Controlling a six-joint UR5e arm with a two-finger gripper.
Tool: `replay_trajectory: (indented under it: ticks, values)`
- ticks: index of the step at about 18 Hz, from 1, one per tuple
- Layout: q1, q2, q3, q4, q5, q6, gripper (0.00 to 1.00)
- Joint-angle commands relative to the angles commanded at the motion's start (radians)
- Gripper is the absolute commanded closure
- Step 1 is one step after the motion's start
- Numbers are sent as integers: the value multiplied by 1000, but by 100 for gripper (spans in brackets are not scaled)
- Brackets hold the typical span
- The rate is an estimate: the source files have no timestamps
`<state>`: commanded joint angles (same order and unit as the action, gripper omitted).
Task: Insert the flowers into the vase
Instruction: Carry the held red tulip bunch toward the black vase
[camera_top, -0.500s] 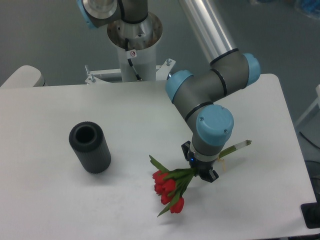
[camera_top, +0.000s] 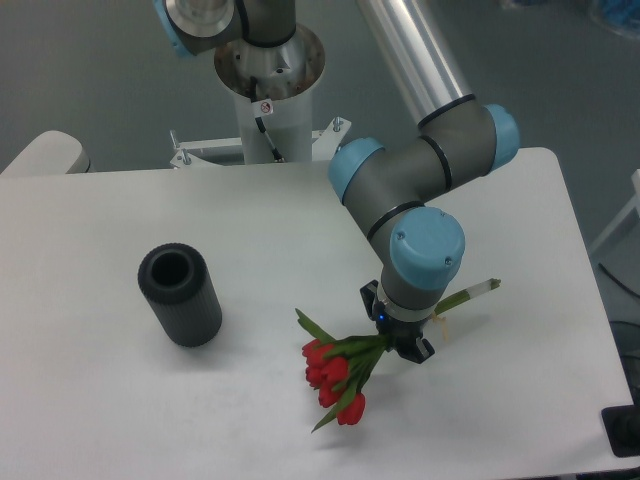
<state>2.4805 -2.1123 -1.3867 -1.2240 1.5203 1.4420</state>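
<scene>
The fixed camera shows me the flowers (camera_top: 340, 372) low over the white table (camera_top: 120, 400), right of centre. Their long axis runs diagonally: the red buds point to the lower left, and the pale stems come out to the upper right behind the gripper (camera_top: 398, 338). The jaws are clamped on the stems. The vase (camera_top: 180, 295) stands upright well apart to the left, its round mouth facing up. A small sticker on the robot base (camera_top: 266, 107) is too small to read.
</scene>
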Motion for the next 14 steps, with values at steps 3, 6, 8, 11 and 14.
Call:
replay_trajectory:
  ticks: [3,6,8,11,14]
  values:
    - [-14,14,-3,9,-89,-78,94]
    - [-12,43,0,11,-222,-103,94]
    - [-14,55,-2,15,-311,-133,95]
    - [-21,72,-8,50,-400,-176,95]
    - [-37,87,-9,52,-495,-215,95]
